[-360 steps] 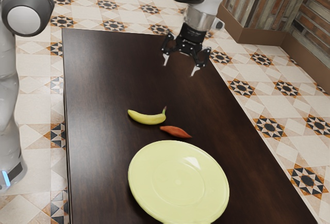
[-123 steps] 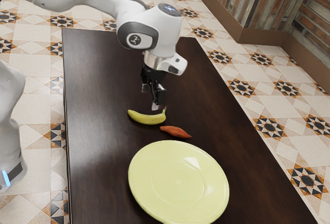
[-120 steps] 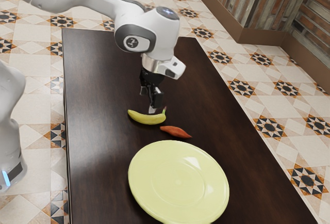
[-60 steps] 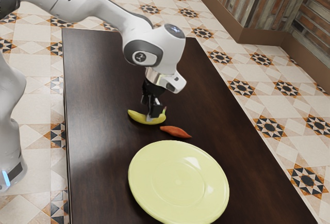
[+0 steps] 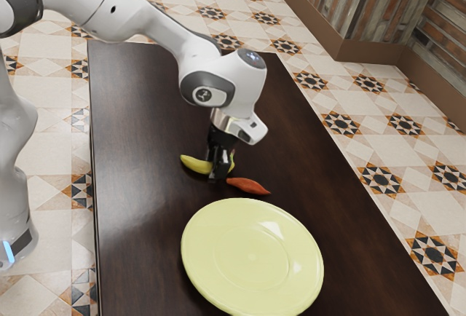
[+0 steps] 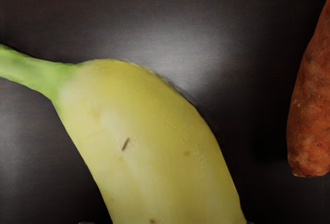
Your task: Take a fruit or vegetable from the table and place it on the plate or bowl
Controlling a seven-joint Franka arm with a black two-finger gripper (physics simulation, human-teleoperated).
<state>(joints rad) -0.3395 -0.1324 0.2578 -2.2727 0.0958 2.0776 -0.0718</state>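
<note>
Right now the black two-finger gripper (image 5: 217, 170) is down at the dark brown wooden table (image 5: 138, 112), set over the middle of the yellow banana with a green stem (image 5: 194, 162) (image 6: 154, 152), which lies flat on the tabletop directly under the hand. From this edge-on angle, whether the hand is spread or clamped on the fruit cannot be told. Just beside the hand lies a small orange-red tapered root (image 5: 247, 184) (image 6: 312, 105), apart from the banana. Past that root, further from the hand, sits the pale yellow-green round plate (image 5: 251, 258)
</note>
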